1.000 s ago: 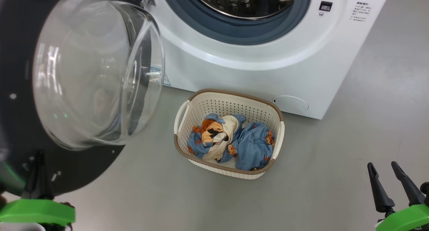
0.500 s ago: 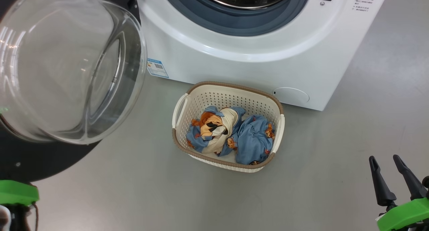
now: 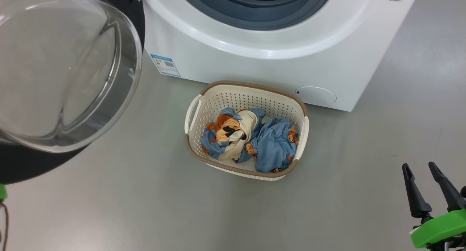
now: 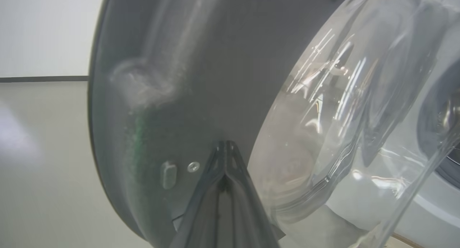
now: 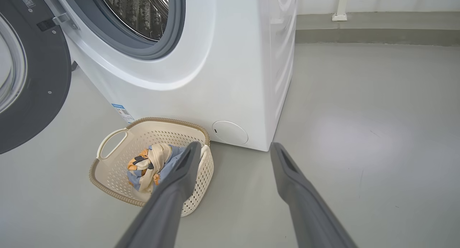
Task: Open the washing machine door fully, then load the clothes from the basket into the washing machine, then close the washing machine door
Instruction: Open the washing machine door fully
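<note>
Left gripper (image 4: 225, 144): fingers pressed together, nothing between them, tips at black inner rim of washing machine door (image 4: 161, 79); contact uncertain. Glass bowl (image 4: 341, 115) bulges right of tips. Right gripper (image 3: 418, 166): fingers spread wide, empty, above bare grey floor (image 3: 145, 207). Basket (image 3: 255, 86) ahead-left of it, on floor just before washing machine (image 3: 255, 62), clothes (image 3: 251, 140) inside. Floor smooth, matt, faint scuffs. White wall (image 4: 46, 28) and dark skirting strip (image 4: 43, 79) beyond left fingers.

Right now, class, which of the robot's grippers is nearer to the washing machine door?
Left. The left gripper, shut, points at the black rim of the washing machine door from close by. The right gripper, open, hangs to the right of the basket, well away from the door.
</note>
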